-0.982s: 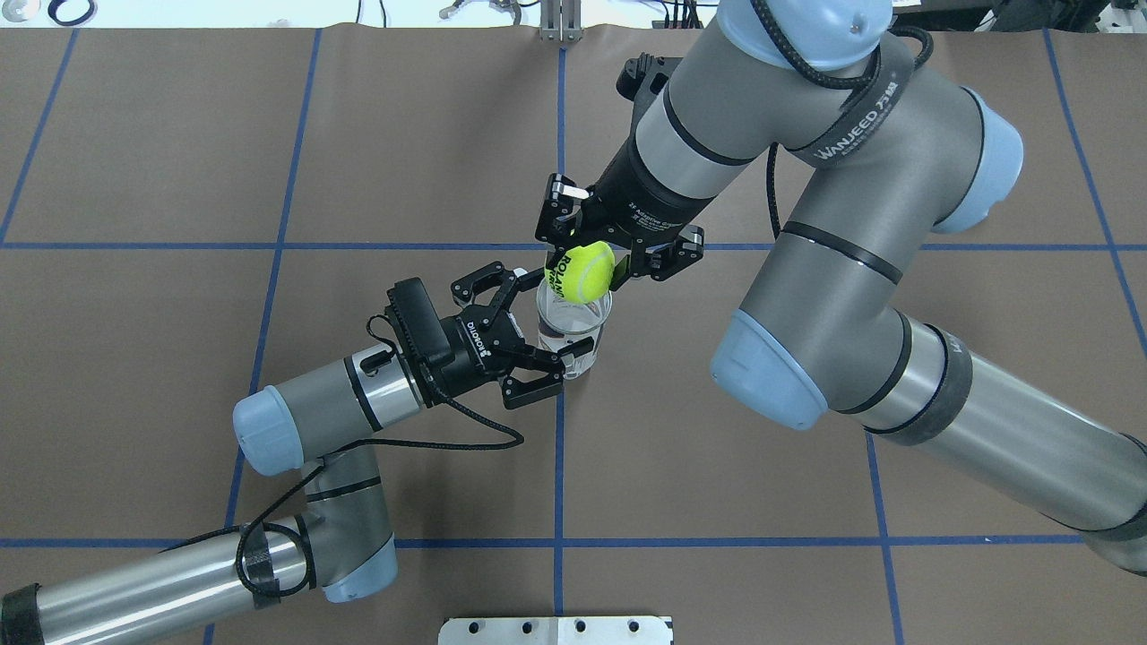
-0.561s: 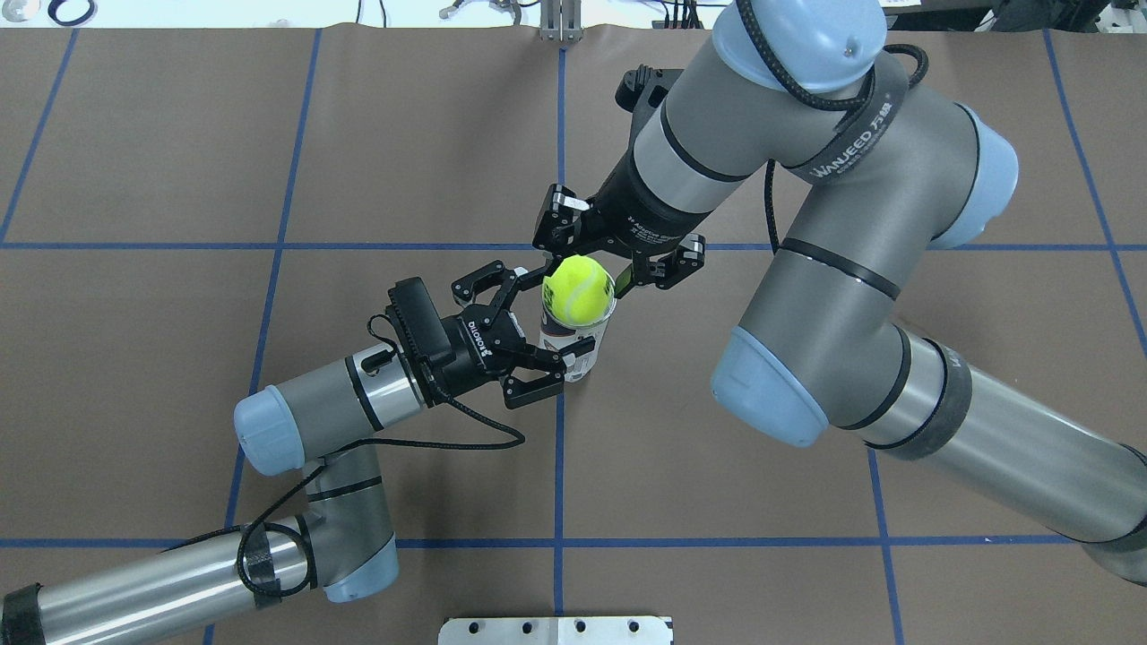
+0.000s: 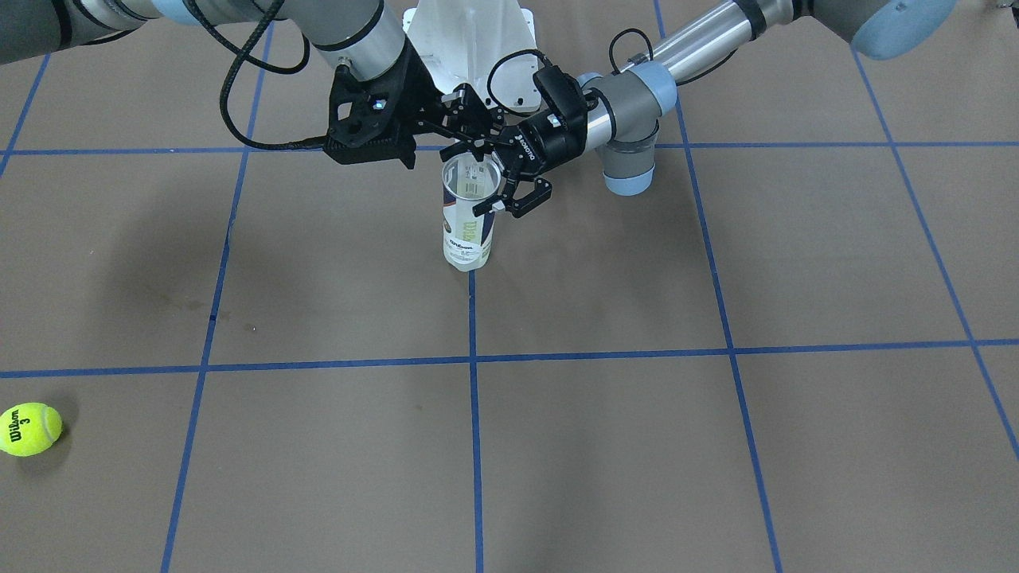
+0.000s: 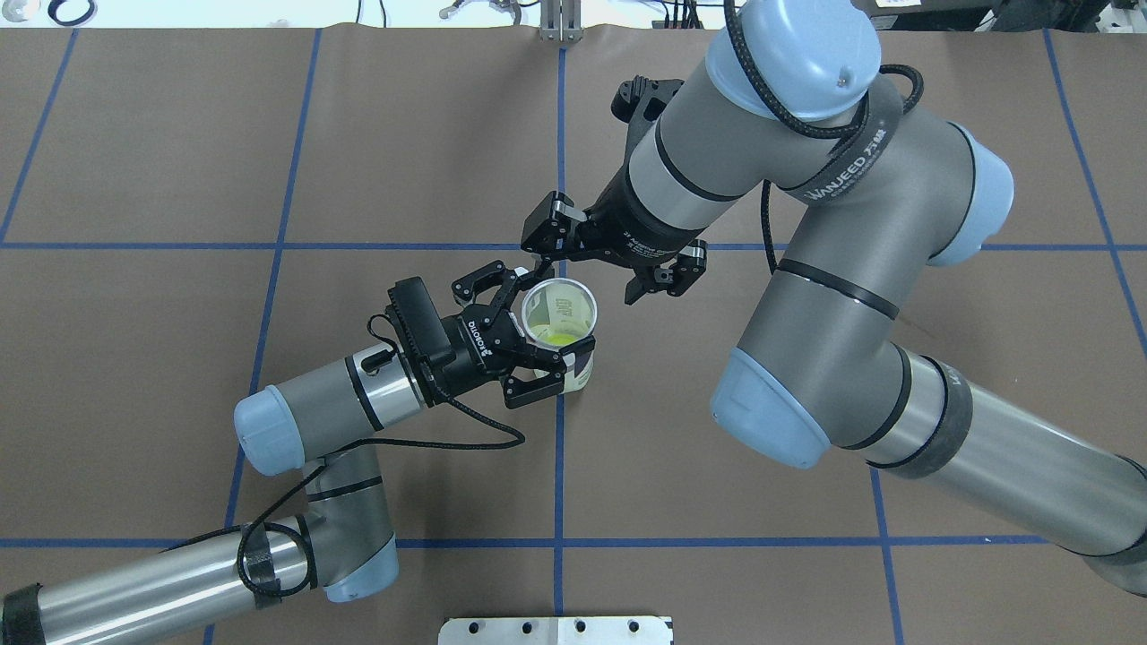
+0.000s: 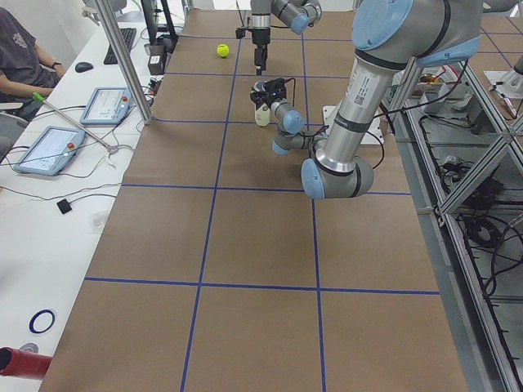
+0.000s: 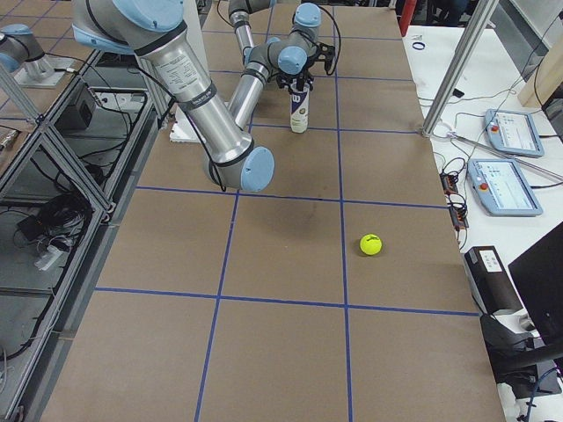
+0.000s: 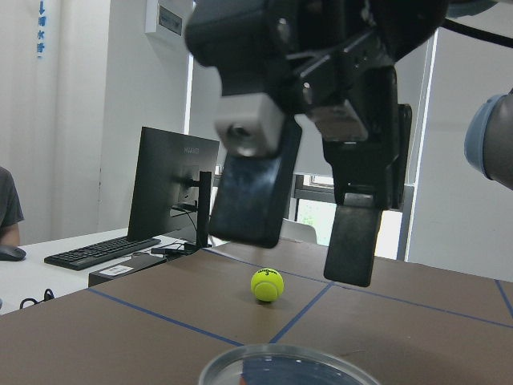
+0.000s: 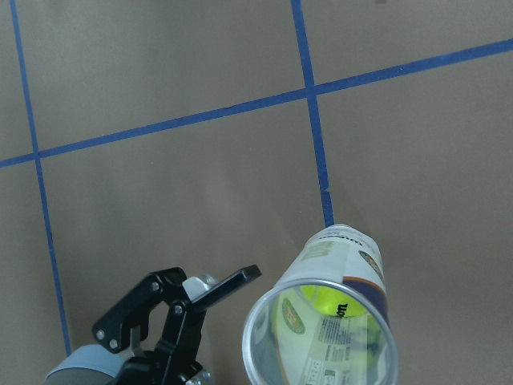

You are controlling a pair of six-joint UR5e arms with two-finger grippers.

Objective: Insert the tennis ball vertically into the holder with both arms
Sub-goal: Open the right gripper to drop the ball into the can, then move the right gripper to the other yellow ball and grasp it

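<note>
Across a brown worktop [image 4: 179, 358] gridded with blue tape, right arm [image 4: 806, 269] raised with its pincer [image 4: 609, 260] spread wide and empty just above the can's mouth; left arm [image 4: 314, 403] lower, its pincer [image 4: 524, 345] open around the clear tennis-ball can [image 4: 560, 336], upright at a grid crossing. Down inside the can, one yellow-green tennis ball [image 8: 325, 301] resting at the bottom; well apart near the worktop's edge, a second tennis ball [image 3: 30, 429] lying loose.
</note>
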